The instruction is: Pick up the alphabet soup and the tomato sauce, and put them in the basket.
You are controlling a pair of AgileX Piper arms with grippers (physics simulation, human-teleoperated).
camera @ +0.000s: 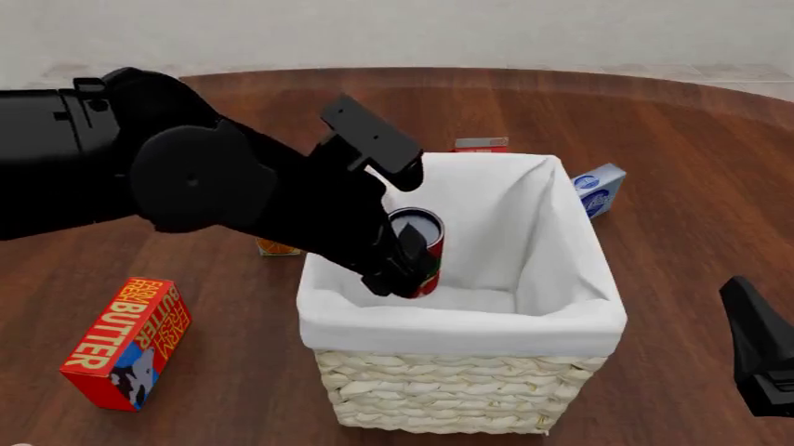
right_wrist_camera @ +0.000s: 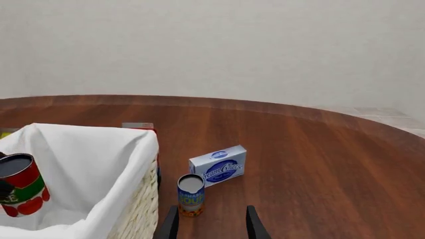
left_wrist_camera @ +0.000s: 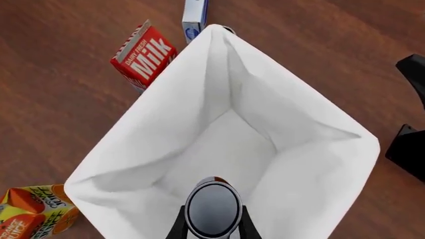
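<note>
At the lower left of the front view a red butter box [camera: 125, 342] lies flat on the dark wood-grain worktop [camera: 694, 121]. The black left arm sweeps in from the left edge, and the left hand [camera: 400, 269] is clamped on the tomato sauce [camera: 422, 249], a small red can with a green band and dark metal top, held inside the mouth of the basket [camera: 459, 395]. The basket sits at the centre, pale woven wicker with a smooth white cloth liner folded over its rim.

In the right wrist view, the right hand [right_wrist_camera: 208, 219] at the bottom centre has its fingers spread and holds nothing. The alphabet soup [right_wrist_camera: 190, 194], a blue-labelled cylinder with a silver top, stands upright just beyond it, right of the basket, beside a white and blue cream cheese box [right_wrist_camera: 218, 166].
</note>
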